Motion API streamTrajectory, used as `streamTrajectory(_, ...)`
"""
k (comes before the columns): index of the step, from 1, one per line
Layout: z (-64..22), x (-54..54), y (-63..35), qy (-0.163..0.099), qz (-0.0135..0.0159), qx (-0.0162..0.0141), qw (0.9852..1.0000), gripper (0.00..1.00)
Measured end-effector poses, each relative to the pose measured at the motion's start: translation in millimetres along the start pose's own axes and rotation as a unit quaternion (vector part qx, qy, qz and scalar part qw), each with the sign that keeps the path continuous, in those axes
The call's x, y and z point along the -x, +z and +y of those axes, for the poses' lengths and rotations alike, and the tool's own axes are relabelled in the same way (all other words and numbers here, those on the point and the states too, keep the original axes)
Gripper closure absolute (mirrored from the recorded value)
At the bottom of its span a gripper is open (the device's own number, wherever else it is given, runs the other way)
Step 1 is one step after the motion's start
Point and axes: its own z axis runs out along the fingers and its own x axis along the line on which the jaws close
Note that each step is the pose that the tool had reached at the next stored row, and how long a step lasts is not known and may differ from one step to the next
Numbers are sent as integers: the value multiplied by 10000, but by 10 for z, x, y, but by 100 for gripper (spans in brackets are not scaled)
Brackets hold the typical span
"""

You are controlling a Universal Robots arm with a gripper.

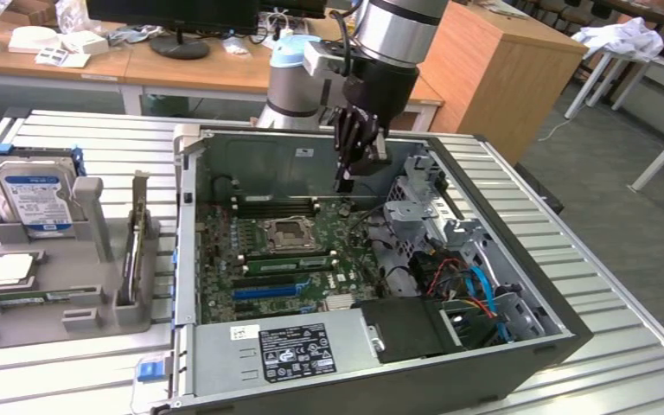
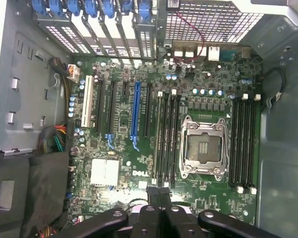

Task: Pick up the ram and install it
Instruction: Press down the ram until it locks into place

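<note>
One ram (image 1: pixel 132 255) stands on edge in the grey holder (image 1: pixel 32 316) by the tabletop's (image 1: pixel 79 130) edge at the exterior view's left, its long axis perpendicular to the open computer case's (image 1: pixel 252 151) nearest wall. The gripper (image 1: pixel 346 183) hangs over the motherboard (image 2: pixel 119 148), jaws pressed together, empty.

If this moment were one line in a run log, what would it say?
gripper: shut, empty, above large green motherboard | place: inside open grey computer case | ram stick: upright in grey holder tray outside case
</note>
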Motion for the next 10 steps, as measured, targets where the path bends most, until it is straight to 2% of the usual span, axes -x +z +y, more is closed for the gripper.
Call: streamTrajectory(10, 0, 0, 0, 0, 0, 0, 10000, 89)
